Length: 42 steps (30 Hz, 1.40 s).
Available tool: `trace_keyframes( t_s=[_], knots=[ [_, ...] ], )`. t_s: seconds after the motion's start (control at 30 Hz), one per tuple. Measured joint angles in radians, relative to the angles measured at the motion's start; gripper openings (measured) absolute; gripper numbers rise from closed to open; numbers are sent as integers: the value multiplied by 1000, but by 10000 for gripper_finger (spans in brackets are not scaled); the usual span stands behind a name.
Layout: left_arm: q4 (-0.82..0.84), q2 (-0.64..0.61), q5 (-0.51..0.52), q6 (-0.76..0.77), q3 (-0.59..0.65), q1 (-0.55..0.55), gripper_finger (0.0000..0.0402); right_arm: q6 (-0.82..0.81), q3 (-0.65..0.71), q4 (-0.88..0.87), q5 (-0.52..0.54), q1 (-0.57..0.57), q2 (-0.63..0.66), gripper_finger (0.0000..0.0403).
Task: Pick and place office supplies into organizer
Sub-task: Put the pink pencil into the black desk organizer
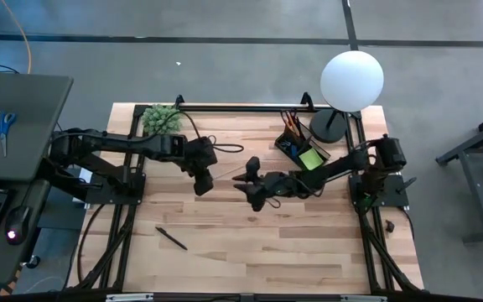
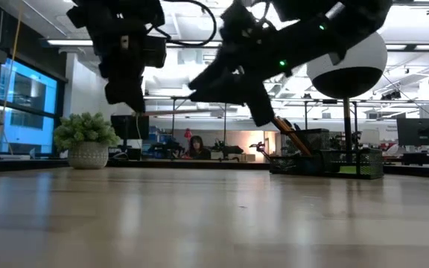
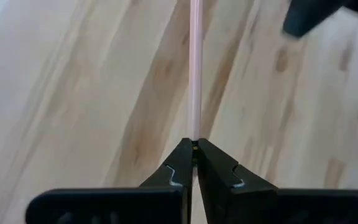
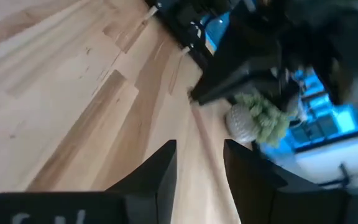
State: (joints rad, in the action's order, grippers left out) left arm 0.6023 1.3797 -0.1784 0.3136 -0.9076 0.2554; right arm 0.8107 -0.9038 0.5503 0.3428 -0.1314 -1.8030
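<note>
Pencil (image 3: 195,68) unmarked, in left fingers (image 3: 178,171)

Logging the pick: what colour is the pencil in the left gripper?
Pale wood-pink pencil, clearest in the left wrist view.

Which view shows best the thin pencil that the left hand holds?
The left wrist view: the pencil runs straight out from the shut left hand. In the high view it is a faint line; elsewhere it is less clear.

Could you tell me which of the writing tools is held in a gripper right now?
The pale pencil, pinched by its end in the left gripper above the table. The black pen lies alone on the wood, and the others stand in the organizer.
</note>
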Motion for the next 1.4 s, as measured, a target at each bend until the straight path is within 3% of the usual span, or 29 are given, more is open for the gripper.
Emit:
trace_keyframes(
  t_s=[0.1, 0.27, 0.47, 0.53, 0.67, 0.73, 1.1, 1.4],
  knots=[
    [-79, 19, -47, 1, 0, 0, 1, 79, -73, -81, -6, 0, -31, 124],
    [-152, 37, -102, 5, -1, 0, 1, 154, -224, -330, 84, 1, -103, 124],
    [-63, 40, -86, -19, -1, 0, 0, -45, -300, -560, 35, 0, -121, 124],
    [-33, 40, -82, -28, 0, -4, 0, -167, -307, -655, -52, 0, -107, 124],
    [-33, 40, -60, -45, 12, -48, 0, -407, -309, -812, -363, -6, -92, 124],
    [-67, 40, -33, -41, 22, -86, 0, -468, -298, -867, -430, -29, -92, 124],
    [-425, 40, 93, 65, 159, -379, 0, -689, -116, -660, -311, -179, -88, 124],
    [-521, 40, 240, 16, 161, -528, 1, -820, -61, -589, -204, -207, -89, 124]
  ],
)
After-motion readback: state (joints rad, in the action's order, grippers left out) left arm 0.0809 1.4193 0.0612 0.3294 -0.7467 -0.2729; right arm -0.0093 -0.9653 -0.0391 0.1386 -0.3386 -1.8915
